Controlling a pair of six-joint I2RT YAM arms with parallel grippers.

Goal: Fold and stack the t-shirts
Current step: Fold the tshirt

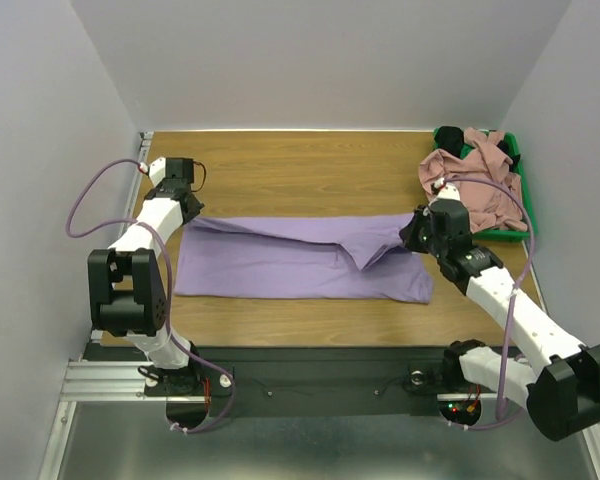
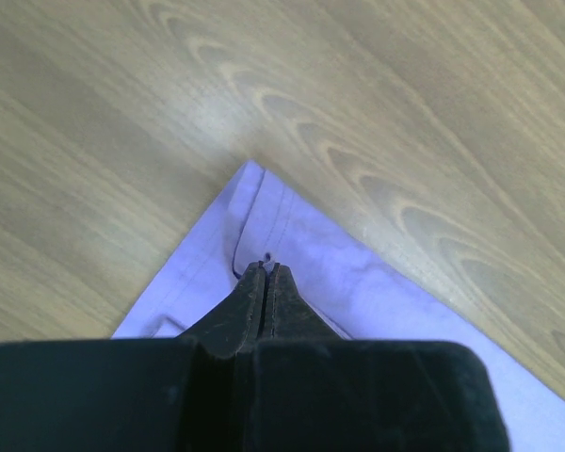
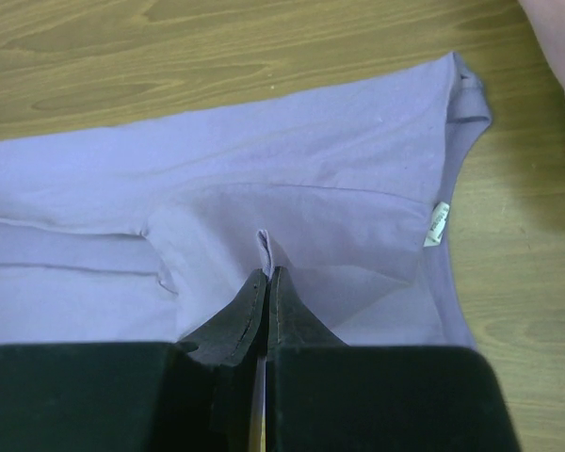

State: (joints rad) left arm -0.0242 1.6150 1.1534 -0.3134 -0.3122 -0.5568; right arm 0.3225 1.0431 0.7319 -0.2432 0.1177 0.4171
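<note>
A: Where is the lavender t-shirt (image 1: 300, 265) found, and how is it held?

B: It is spread lengthwise across the middle of the table (image 1: 300, 160), with its far edge already turned over towards the near side. The left gripper (image 2: 266, 273) is seen with its fingers pressed together just inside the far left corner, where the hem seam appears to be drawn up into the tips. The right gripper (image 3: 266, 275) is likewise closed, and a small pleat of lavender cloth is pinched between its tips near the neck end, the white neck label (image 3: 438, 224) lying just beside it.

A: And the other 2 shirts?

B: The pink t-shirt (image 1: 485, 185) is heaped in the green bin (image 1: 510, 236) at the far right, spilling over its rim. The black t-shirt (image 1: 450, 138) is glimpsed at the back of the bin, mostly covered.

A: How is the cloth expected to behave?

B: It is judged to be light, limp and thin. No shape would be kept by it once lifted, so sagging between the 2 holds is to be expected, and the layers may drag or slide over one another.

A: Where should hold be taken?

B: Hems, seams and corners are preferred, since more thickness is offered there. The 2 ends should be gripped together, so that the fold line is kept straight. Only 1 layer may be caught in a shallow pinch, which should be guarded against.
</note>
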